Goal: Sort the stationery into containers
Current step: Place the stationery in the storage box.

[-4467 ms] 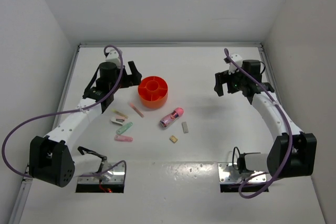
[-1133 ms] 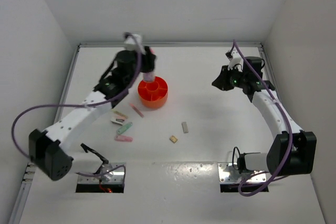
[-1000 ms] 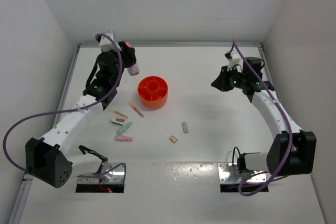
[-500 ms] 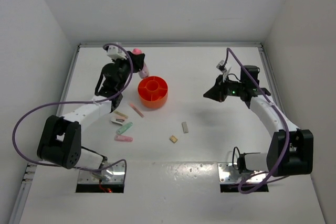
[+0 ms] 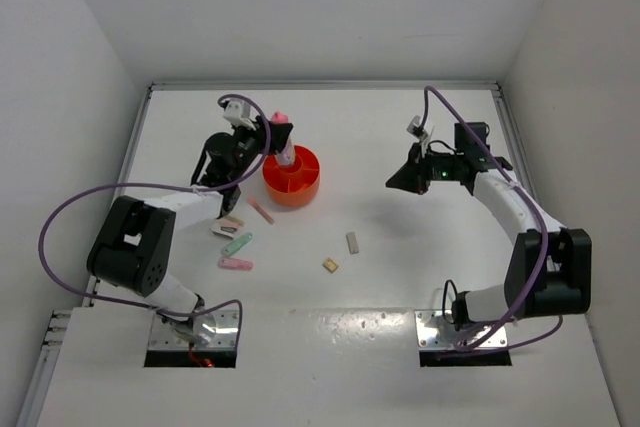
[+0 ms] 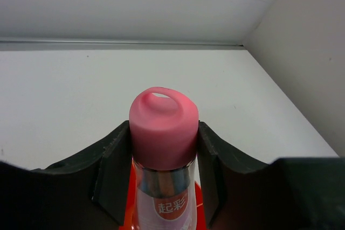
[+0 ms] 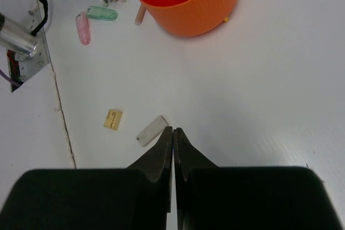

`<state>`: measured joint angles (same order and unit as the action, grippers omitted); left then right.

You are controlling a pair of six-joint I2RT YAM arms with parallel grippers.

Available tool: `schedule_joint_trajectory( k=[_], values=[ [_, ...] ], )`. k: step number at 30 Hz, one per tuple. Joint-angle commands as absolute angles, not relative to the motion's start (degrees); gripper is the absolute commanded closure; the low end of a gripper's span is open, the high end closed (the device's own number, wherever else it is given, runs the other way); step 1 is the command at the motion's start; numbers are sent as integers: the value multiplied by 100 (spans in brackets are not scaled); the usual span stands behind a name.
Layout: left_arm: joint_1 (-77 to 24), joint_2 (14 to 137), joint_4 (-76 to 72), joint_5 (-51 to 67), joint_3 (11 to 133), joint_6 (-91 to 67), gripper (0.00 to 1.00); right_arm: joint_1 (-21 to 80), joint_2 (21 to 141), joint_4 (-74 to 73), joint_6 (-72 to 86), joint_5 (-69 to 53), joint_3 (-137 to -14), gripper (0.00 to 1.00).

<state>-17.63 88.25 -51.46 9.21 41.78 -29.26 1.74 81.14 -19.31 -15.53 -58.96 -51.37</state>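
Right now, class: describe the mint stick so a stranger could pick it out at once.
Find the orange tub and look to its near left, toward the left arm's base. The mint stick lies there just behind the nearest piece, a pink stick, and is the only green one.

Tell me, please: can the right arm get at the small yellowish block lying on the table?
Probably yes. The right gripper hangs empty above the table, and the yellowish block lies uncovered close by, only a pale block beside it. Its jaws are shut, so they must open first.
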Motion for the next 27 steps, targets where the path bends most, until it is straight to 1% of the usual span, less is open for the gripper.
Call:
schedule_joint_trajectory(
  k=[1,9,18,22,23,24,26,27],
  values=[
    [-1767,8903,-6064,1248,4140,-2848,100,141,7805,-1530,-1776,-6135,-5010,100],
    [-1819,9166,-6179,1318,4201,-2901,100,141,7752,-1477,-1775,-6082,-5010,100],
    [-1924,9439,-6179,1143,4254,-2777,100,141,7752,-1477,-1775,-6135,-4957,100],
    [-1925,9492,-5872,1143,4254,-2716,89,88,7752,-1477,-1775,-6135,-4957,100],
    [-1925,9492,-5819,1143,4254,-2716,85,88,7752,-1477,-1775,-6135,-4957,100],
    [-1977,9440,-5818,1143,4254,-2716,77,88,7752,-1477,-1775,-6135,-4957,100],
    [-1978,9387,-5687,1143,4202,-2716,70,88,7752,-1477,-1775,-6187,-4957,100],
    [-1978,9387,-5687,1143,4201,-2716,64,88,7752,-1477,-1775,-6187,-4957,100]
  ],
)
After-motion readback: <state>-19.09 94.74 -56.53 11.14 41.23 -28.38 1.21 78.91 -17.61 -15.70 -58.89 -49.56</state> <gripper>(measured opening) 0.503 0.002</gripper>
